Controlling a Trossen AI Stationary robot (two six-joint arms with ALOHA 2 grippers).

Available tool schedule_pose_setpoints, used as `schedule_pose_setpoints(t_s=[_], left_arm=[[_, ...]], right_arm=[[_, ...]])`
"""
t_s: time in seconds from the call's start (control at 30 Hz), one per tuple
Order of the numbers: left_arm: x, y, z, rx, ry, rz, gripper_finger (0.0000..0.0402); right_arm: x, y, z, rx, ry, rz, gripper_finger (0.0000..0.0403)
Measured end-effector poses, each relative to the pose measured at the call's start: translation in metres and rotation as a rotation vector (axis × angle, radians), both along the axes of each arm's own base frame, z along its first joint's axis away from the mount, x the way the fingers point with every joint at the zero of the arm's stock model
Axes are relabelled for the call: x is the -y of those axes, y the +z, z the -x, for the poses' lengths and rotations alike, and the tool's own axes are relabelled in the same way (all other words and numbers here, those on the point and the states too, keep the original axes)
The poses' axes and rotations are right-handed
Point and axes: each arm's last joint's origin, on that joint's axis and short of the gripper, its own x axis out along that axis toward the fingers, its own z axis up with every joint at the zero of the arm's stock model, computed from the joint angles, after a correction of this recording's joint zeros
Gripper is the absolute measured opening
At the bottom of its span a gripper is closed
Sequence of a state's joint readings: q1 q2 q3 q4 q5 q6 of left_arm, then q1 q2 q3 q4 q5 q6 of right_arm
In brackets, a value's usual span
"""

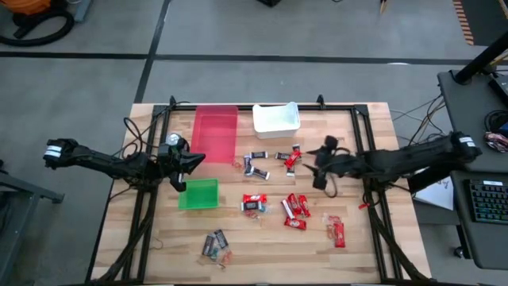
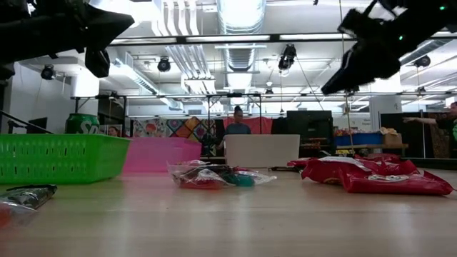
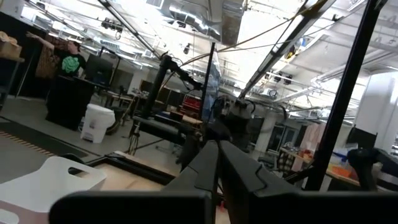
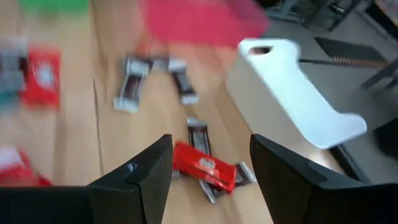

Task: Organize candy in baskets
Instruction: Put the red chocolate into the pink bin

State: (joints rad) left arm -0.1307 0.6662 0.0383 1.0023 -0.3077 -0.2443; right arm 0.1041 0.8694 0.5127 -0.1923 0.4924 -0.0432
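The candy is scattered over the wooden table (image 1: 262,254) in the middle and lower part of the overhead shot. A red-wrapped bar (image 4: 203,165) lies across a dark mini bar (image 4: 198,132) right in the gap between the right gripper's (image 1: 320,170) spread fingers in that arm's wrist view, so the pincer hangs wide open above that pair and isn't touching anything. From above, that same red bar (image 1: 291,159) sits just left of the gripper, slightly right of centre. Three more dark mini bars (image 1: 255,164) lie a bit further left, near the bottom end of the red basket (image 1: 215,132).

Lower down there's a cluster of red bars (image 1: 297,208) plus one more red piece (image 1: 338,231) toward the lower right, and a small mixed pile (image 1: 216,245) near the bottom edge, left of centre. Another red and dark pair (image 1: 254,203) sits just right of the green basket (image 1: 198,194).

The white basket (image 1: 276,119) is at the top centre, right of the red one — the green one sits below the red one, left of centre.

The left gripper (image 1: 187,168) is over on the left, hovering between the red and green baskets, fingers pressed together and holding nothing. A green soda can (image 2: 83,123) peeks out behind the green basket in the table-level view, and there's a person (image 2: 237,121) well back in the room.
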Motion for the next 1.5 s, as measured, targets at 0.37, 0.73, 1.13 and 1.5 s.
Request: schedule_pose_setpoints(t_s=[0.37, 0.73, 1.13, 1.5], left_arm=[[0.000, 0.000, 0.000, 0.002, 0.000, 0.000, 0.0000], [0.000, 0.000, 0.000, -0.001, 0.000, -0.001, 0.0000], [0.000, -0.001, -0.001, -0.005, -0.001, -0.001, 0.0000], [0.000, -0.001, -0.001, -0.006, -0.001, -0.001, 0.0000]], right_arm=[[0.013, -0.008, -0.055, -0.327, 0.033, 0.106, 0.0206], [0.042, -0.034, -0.077, -0.563, 0.127, 0.070, 0.0206], [0.066, -0.060, -0.089, -0.724, 0.160, 0.043, 0.0206], [0.078, -0.075, -0.104, -0.787, 0.182, 0.004, 0.0206]])
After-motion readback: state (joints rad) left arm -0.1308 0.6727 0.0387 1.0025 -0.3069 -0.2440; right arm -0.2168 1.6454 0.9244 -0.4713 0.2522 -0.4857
